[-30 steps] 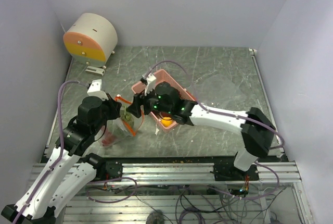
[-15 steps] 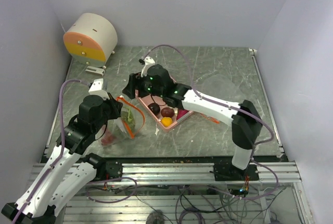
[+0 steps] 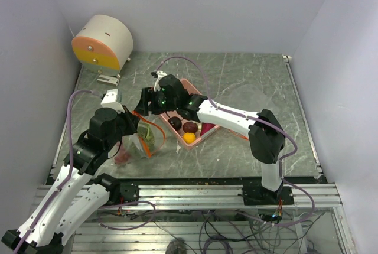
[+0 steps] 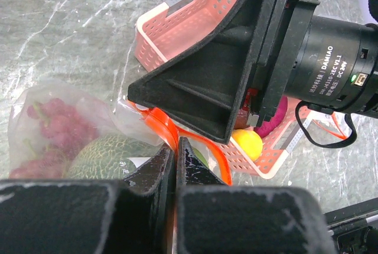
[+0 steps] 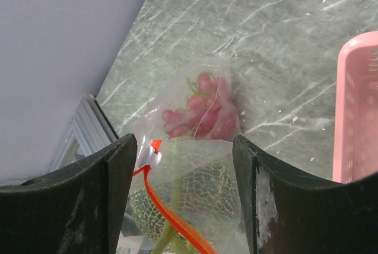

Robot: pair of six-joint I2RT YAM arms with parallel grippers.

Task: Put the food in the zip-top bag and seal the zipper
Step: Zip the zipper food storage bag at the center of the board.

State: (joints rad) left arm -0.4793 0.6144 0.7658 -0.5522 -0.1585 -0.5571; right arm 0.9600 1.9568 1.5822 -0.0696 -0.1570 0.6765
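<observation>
The zip-top bag (image 3: 140, 143) lies left of the pink basket, its mouth gaping. It holds red grapes (image 5: 201, 112) and a green netted melon-like piece (image 5: 198, 198). My left gripper (image 4: 175, 145) is shut on the orange-red zipper (image 4: 204, 147) at the bag's mouth. My right gripper (image 5: 184, 147) hangs open just above the bag, with nothing between its fingers and the white slider (image 5: 147, 158) beside its left finger. From the top, the right gripper (image 3: 145, 103) is over the bag's far end and the left gripper (image 3: 137, 125) close beside it. More food sits in the basket: dark purple (image 3: 174, 122), dark red (image 3: 189, 127), orange-yellow (image 3: 189, 138), magenta (image 3: 207, 129).
The pink lattice basket (image 3: 190, 85) stands just right of the bag, under the right forearm. A round white and orange device (image 3: 101, 42) stands at the back left corner. Walls close in the table on the left, back and right.
My right gripper has drawn back from over the bag and basket toward the far left, uncovering the fruits in the basket. The left gripper keeps its hold on the zipper.
</observation>
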